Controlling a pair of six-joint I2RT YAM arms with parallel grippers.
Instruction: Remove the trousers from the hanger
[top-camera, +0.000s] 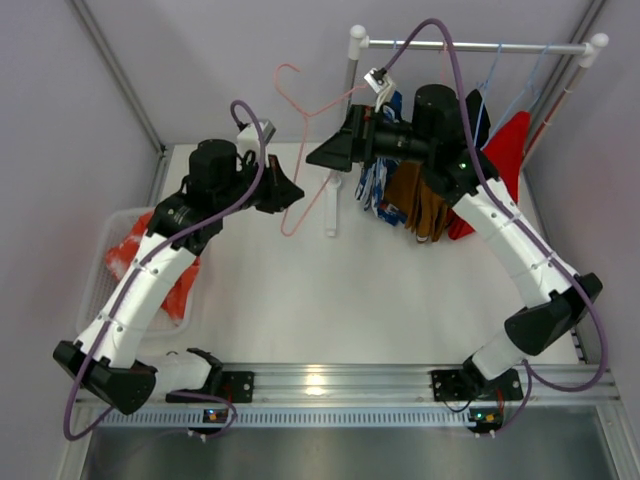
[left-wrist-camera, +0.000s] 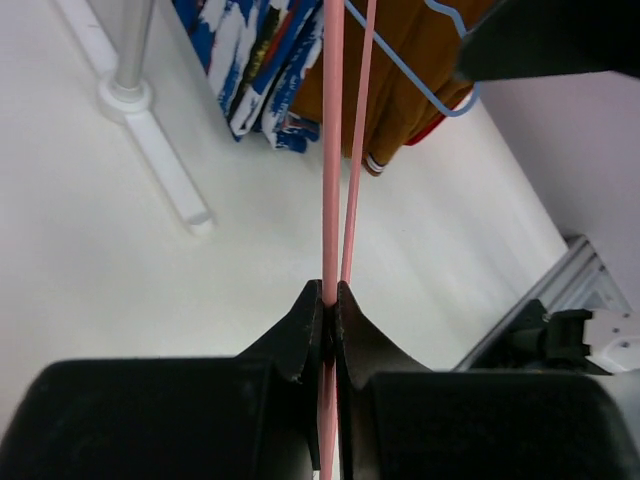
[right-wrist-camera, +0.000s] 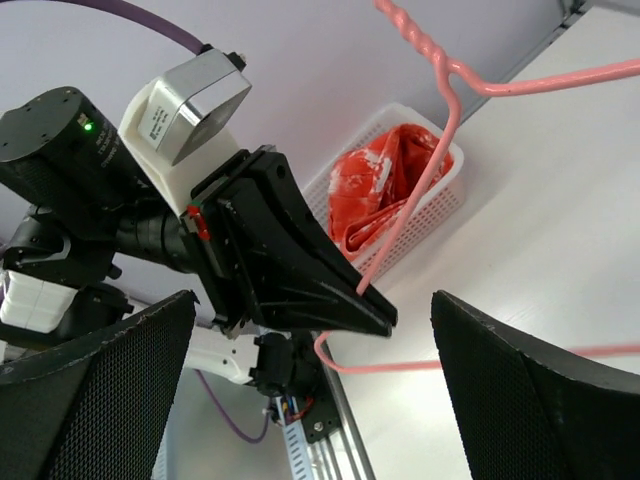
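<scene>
Found the left hand (left-wrist-camera: 330, 299) clamped shut on the hanger (left-wrist-camera: 333, 150), pinching one thin pink wire between its fingers, with a second strand of the same wire running just beside the grip. Recorded the hanger as bare, held out over the desk (top-camera: 350, 300), hook end on the far side from the left hand. Found the right hand (top-camera: 325, 155) with jaws spread wide, gripping nothing, just beside the hanger on the side opposite the left hand; cannot tell whether it touches the wire. Located the trousers (right-wrist-camera: 385, 190) off the hanger and well apart from it, beyond the left hand, bunched in a white basket (right-wrist-camera: 432, 215) at the desk's edge and partly hidden behind the left arm (top-camera: 150, 280) in the top view. Placed both hands well apart from the trousers. On the hanger's other side, beyond the right hand, noted a rail (top-camera: 470, 46) carrying a blue patterned garment (top-camera: 375, 185), brown trousers (top-camera: 420, 200) and a red garment (top-camera: 510, 140).
</scene>
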